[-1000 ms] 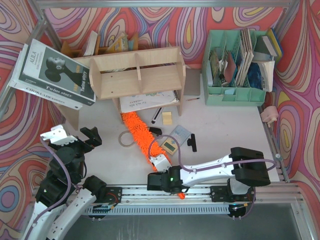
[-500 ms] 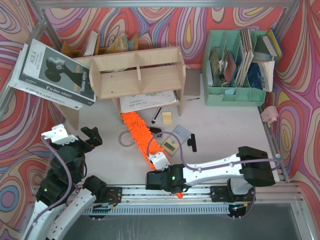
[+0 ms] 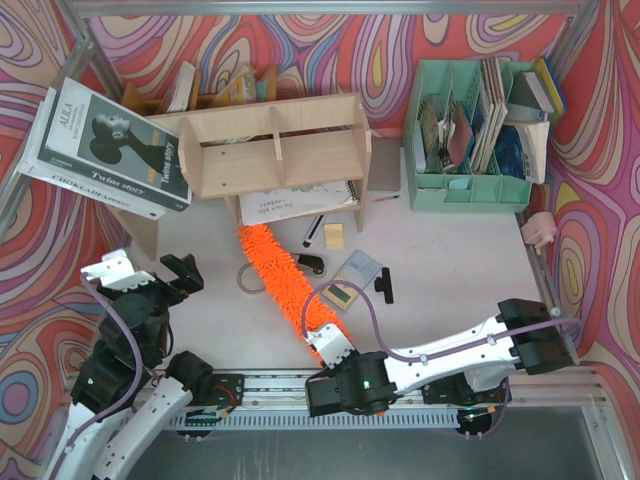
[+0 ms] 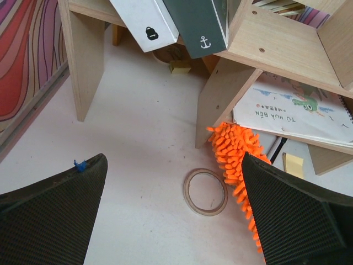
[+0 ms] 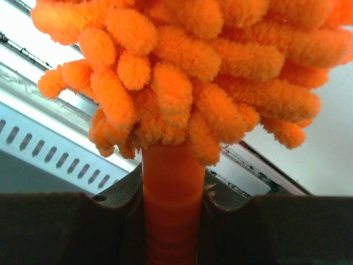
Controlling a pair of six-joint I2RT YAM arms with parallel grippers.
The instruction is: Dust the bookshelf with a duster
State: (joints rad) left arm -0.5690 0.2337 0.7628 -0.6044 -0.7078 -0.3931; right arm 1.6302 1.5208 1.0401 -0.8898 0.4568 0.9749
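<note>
The bookshelf point(image 3: 275, 150), light plywood with two tiers, stands at the back left; its leg and lower tier also show in the left wrist view point(image 4: 270, 49). The orange fluffy duster point(image 3: 285, 285) lies diagonally on the table, its tip by the shelf's front and its handle toward the near edge. My right gripper point(image 3: 330, 352) is shut on the duster's orange handle point(image 5: 171, 210), just below the fluffy head point(image 5: 209, 66). My left gripper point(image 3: 185, 272) hangs open and empty over the table at the left, with the duster's tip point(image 4: 237, 154) beside its right finger.
A tape ring point(image 4: 205, 191) lies between my left fingers, left of the duster. A spiral notebook point(image 3: 300, 200) lies under the shelf. Large books point(image 3: 110, 145) lean at the shelf's left end. A mint-green organiser point(image 3: 470, 130) stands at the back right. Sticky notes point(image 3: 334, 236) and a black clip point(image 3: 385, 287) lie mid-table.
My right wrist has drawn back toward the near rail and its elbow has swung right. The duster has swung slightly left, with more of its head showing. The left arm has not moved.
</note>
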